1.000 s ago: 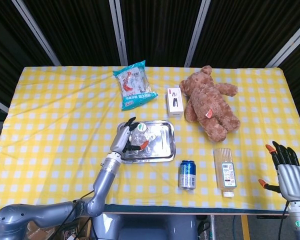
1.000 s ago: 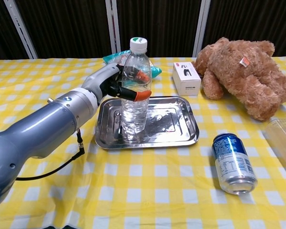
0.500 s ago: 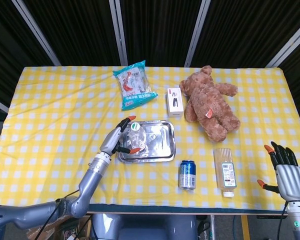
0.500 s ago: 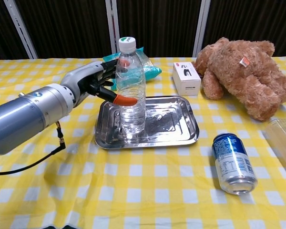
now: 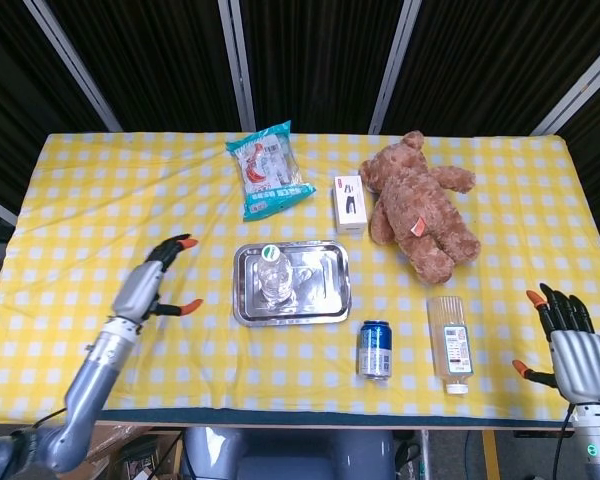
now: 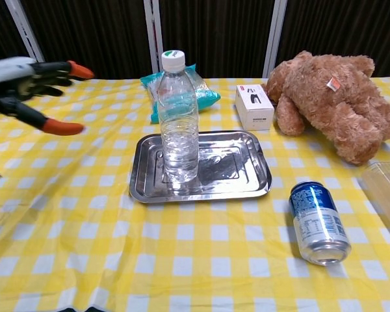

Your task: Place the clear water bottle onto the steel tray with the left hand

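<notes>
The clear water bottle, with a white cap, stands upright on the left part of the steel tray. Nothing touches it. My left hand is well to the left of the tray, above the yellow checked cloth, fingers spread and holding nothing. My right hand hovers at the table's near right corner, fingers apart and empty; the chest view does not show it.
A brown teddy bear lies right of the tray beside a small white box. A blue can and a lying clear container sit near the front edge. A teal snack bag lies behind the tray.
My left hand let go of the bottle and drew back to the left, away from the tray. The bottle stays upright on the tray. The right hand has barely moved.
</notes>
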Available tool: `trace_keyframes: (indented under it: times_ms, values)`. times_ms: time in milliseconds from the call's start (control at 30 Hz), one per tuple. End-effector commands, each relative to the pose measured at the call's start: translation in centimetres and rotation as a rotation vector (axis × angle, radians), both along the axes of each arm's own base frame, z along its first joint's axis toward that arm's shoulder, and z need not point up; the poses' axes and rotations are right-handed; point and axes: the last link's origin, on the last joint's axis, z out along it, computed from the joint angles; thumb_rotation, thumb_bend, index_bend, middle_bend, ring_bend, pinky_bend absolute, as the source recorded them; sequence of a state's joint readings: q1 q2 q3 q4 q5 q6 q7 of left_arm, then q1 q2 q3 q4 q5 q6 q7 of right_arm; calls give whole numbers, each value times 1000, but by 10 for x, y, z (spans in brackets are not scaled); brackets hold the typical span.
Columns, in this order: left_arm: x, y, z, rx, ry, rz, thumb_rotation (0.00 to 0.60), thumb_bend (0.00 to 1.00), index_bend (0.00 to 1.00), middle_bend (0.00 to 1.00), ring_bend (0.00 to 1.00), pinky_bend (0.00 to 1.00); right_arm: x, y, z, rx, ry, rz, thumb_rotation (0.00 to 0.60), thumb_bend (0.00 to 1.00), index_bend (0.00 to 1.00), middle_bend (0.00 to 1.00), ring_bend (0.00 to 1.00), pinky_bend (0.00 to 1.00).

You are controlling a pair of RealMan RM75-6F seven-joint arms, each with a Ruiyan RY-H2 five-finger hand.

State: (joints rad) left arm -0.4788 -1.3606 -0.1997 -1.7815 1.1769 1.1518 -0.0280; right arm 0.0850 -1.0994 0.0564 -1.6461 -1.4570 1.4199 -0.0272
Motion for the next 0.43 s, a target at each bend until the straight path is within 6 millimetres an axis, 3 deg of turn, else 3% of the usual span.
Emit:
trace_keyframes:
  times_ms: [33,233,433]
  values:
    - [-60,-60,56,174,219,84,600,266,147,57,0,0,3,1,0,5,3,14,600,49,96,0,0,0]
    - [-119,-80,96,365,378,178,600,266,148,65,0,0,4,1,0,-7,14,27,600,50,96,0,0,0]
    - [-132,-92,113,453,474,224,600,266,151,69,0,0,1,-2,-1,-19,27,17,600,50,96,0,0,0]
